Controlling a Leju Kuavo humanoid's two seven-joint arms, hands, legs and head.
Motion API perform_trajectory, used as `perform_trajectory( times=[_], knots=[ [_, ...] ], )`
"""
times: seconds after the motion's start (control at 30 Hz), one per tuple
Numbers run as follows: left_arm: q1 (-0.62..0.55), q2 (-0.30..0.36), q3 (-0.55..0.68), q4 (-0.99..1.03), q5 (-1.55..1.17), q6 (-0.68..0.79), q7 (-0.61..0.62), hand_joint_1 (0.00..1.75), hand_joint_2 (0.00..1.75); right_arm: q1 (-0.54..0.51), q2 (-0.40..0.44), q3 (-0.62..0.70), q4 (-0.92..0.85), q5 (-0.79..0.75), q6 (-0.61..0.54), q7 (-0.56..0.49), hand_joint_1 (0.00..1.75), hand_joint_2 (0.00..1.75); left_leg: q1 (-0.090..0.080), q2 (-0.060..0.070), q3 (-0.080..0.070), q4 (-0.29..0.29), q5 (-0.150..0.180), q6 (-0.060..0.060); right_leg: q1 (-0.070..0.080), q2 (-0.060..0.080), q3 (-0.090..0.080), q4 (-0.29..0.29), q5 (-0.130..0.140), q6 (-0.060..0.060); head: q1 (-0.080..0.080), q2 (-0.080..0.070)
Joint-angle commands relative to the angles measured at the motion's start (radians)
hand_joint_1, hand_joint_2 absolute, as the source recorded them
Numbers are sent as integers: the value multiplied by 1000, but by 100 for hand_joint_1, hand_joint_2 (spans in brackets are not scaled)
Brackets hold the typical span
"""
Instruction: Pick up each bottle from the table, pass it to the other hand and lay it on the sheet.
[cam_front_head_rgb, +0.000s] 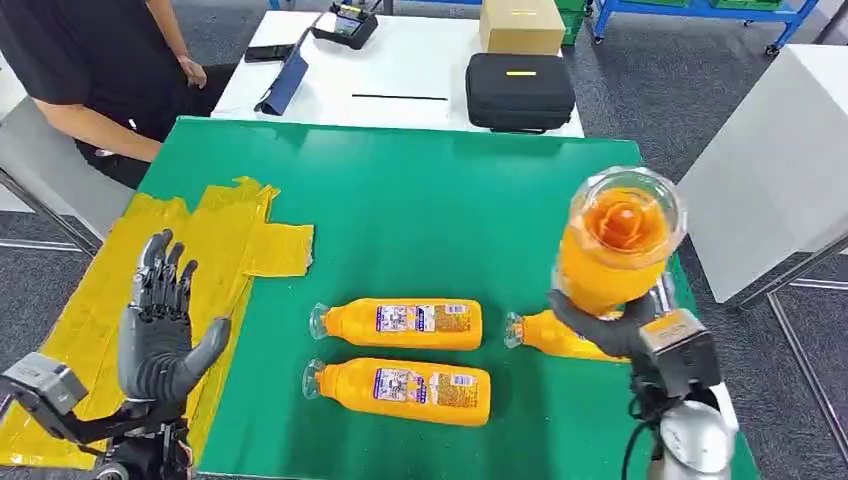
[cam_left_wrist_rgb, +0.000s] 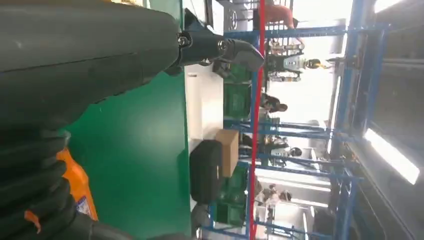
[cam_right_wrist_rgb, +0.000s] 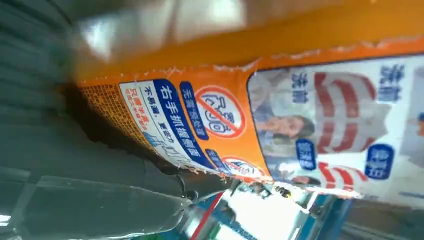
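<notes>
One orange bottle (cam_front_head_rgb: 617, 245) was held aloft in the right hand (cam_front_head_rgb: 640, 330), the empty left hand (cam_front_head_rgb: 160, 330) spread over the bare yellow sheet (cam_front_head_rgb: 240, 230); three bottles (cam_front_head_rgb: 405, 325) lay beside it, undelivered.

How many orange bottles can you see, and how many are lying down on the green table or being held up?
Lying on the green table: 3 orange bottles, at and
Held up by the right hand: 1 orange bottle
Total: 4 orange bottles
</notes>
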Motion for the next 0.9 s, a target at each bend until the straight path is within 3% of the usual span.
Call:
perform_trajectory(
  times=[0.03, 0.1, 0.17, 0.23, 0.37, 0.6, 0.73, 0.9],
  knots=[
    [-60, 94, -175, 137, 78, 11, 0, 0, 175, 8, -203, 338, 193, -166, -197, -2, 175, 175, 0, 1, 3, -2, 0, -1, 0, 0, 3, -2, 0, -1, 0, 0],
    [-59, 114, -206, 165, 117, 29, -18, 0, 175, 33, -264, 428, 214, -187, -277, -10, 175, 175, -1, 0, 4, -2, -1, -1, 0, -1, 5, -3, 0, -1, 0, 0],
    [-68, 128, -221, 189, 131, 31, -37, 0, 175, 29, -271, 498, 237, -161, -309, -14, 175, 175, -1, 0, 7, -3, -1, -1, -1, -1, 7, -4, -1, -2, 0, 0],
    [-93, 136, -231, 206, 149, 35, -42, 0, 175, -2, -204, 588, 255, -104, -352, 31, 175, 175, -2, 1, 3, -2, -1, -1, -1, 1, 3, -3, 0, -1, 0, 0],
    [-87, 158, -255, 194, 165, 47, -55, 0, 175, -58, -165, 663, 287, -30, -392, 95, 175, 175, -2, 3, 5, -3, -1, -2, -1, 3, 4, -2, 0, -2, 0, 0],
    [-82, 167, -265, 173, 175, 66, -70, 0, 175, -112, -148, 664, 342, -36, -382, 113, 175, 175, 0, 2, 3, -2, -1, -1, 0, 1, 3, -2, 0, -1, 0, 0],
    [-91, 172, -285, 157, 180, 92, -54, 0, 175, -248, -69, 637, 460, -31, -383, 167, 175, 175, 0, 5, 2, -1, -1, -1, 1, 4, 1, -1, 1, -1, 0, 0],
    [-76, 174, -294, 130, 185, 94, -45, 0, 175, -263, -66, 615, 449, -58, -382, 182, 175, 175, 0, 2, 2, -1, 0, -1, 0, 1, 1, 0, 0, -1, 0, 0]
  ],
)
